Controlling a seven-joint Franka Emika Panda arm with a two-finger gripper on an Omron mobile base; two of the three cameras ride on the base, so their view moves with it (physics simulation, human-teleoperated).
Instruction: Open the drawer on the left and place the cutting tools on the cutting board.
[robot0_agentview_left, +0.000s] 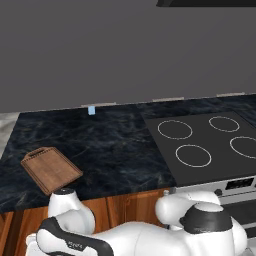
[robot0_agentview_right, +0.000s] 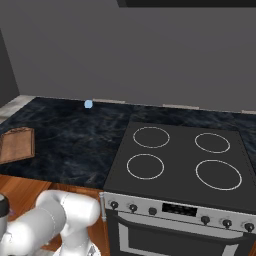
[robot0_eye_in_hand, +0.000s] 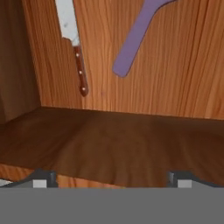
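Marble-dark counter (robot0_agentview_left: 110, 150): we see it run from the left end to the black cooktop (robot0_agentview_left: 210, 145), with reddish wood cabinet fronts below its edge.
Drawer (robot0_eye_in_hand: 109, 144): already open, we judge, since the hand view looks down into its wooden interior over the near wall.
Cutting board (robot0_agentview_left: 51, 170): brown wood, lying bare on the counter's left end; neither tool has reached it.
Peeler (robot0_eye_in_hand: 135, 37): purple handle slanting across the drawer floor, its head cut off at the frame's top.
Knife (robot0_eye_in_hand: 74, 48): white blade, dark riveted handle, just left of the peeler and apart from it.
Gripper (robot0_eye_in_hand: 111, 180): spread wide and carrying nothing, poised at the drawer's near wall, both tools ahead of its tips.
Progress: opening done, we reckon; two pickups and two placements left.
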